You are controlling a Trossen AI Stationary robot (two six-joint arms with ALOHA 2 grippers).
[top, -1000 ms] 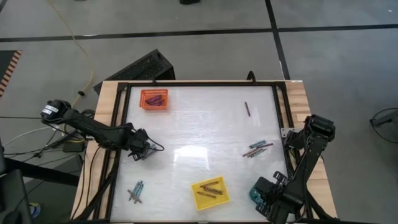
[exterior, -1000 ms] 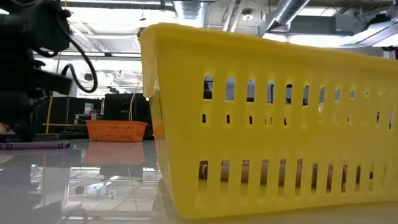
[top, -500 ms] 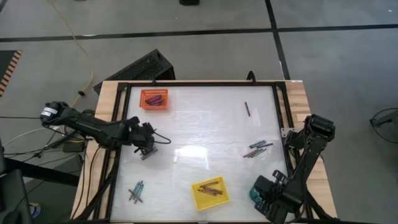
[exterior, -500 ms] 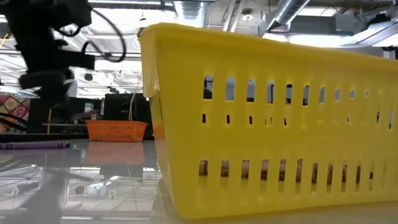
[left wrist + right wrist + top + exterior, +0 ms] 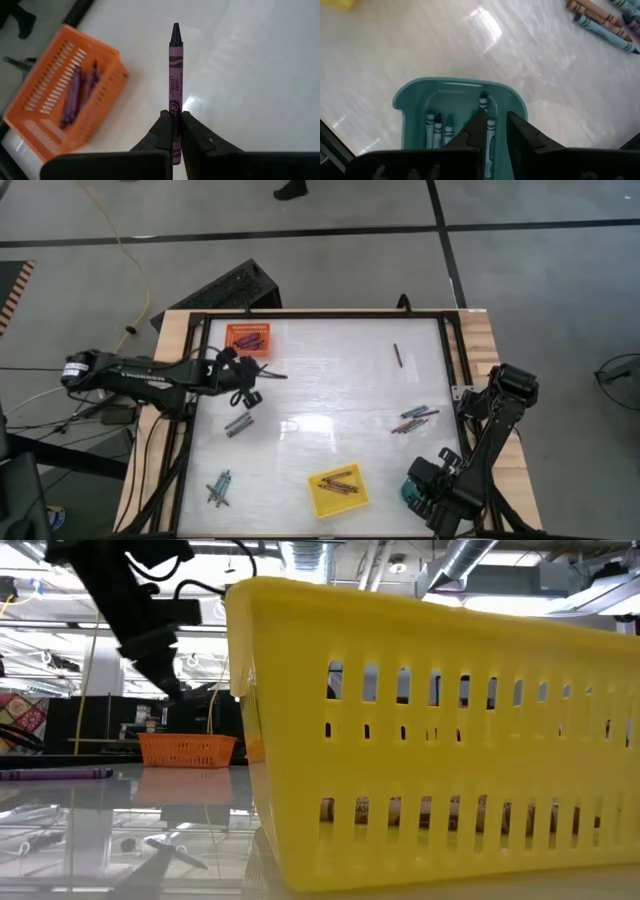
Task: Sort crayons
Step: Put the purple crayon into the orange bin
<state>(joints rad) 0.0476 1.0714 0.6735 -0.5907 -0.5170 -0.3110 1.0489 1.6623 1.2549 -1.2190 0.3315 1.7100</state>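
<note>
Right claw sits over the teal tray at the tabletop's near right corner, open and empty. Yellow tray is by the near edge. Left claw grips a purple crayon just short of the orange tray, far left corner.

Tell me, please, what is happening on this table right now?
Crayons are being sorted by colour into trays. The left gripper is shut on a purple crayon and holds it beside the orange tray, which already contains purple ones. The right gripper is over the teal tray and is open and empty above the crayons inside. Brown crayons lie in the yellow tray, and loose crayons remain on the table.
</note>
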